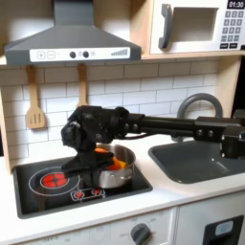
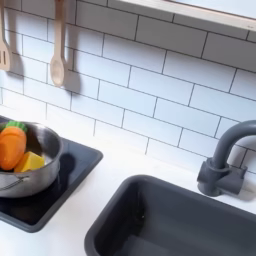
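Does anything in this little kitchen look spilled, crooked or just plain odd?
Nothing looks spilled or broken. The one curious sight is the metal pot on the black stovetop: in the second exterior view it holds a toy carrot and something yellow. In the first exterior view the gripper hangs right at the pot.

White tiled wall (glossy); range hood, microwave above white counter.

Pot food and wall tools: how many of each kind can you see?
Carrot in the pot: 1
Yellow food piece in the pot: 1
Wooden spoon on the wall: 1
Wooden spatula on the wall: 1
Total: 4
The gripper is down beside the pot; I cannot tell if it is open.
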`<state>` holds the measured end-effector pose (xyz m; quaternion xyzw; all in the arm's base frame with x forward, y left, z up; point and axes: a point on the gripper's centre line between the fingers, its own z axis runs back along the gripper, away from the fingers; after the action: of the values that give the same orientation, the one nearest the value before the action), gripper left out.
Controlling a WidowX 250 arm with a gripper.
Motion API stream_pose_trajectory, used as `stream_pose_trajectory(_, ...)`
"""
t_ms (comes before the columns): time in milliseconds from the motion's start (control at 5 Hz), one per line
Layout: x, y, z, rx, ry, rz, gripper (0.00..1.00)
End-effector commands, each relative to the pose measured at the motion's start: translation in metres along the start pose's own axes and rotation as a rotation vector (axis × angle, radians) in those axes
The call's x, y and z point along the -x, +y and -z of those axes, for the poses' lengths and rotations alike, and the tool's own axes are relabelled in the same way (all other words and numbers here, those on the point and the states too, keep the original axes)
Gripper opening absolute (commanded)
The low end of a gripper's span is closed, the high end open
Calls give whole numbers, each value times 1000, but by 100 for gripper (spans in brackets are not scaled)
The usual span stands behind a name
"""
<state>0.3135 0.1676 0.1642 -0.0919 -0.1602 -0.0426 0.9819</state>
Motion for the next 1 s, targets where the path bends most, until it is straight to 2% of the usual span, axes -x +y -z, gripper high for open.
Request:
stream_pose_trajectory(0, -5, -7, 1, 12, -7, 20, 0)
stream_pose_trajectory(200, -4, -7, 4, 20, -4, 20, 0)
stream_pose_trajectory(400, -3, -3, -2, 10, -14, 5, 0)
stream_pose_trajectory(600, 1, 4, 1, -1, 0, -9, 0)
stream_pose_trajectory(800, 5, 9, 4, 1, 9, -25, 0)
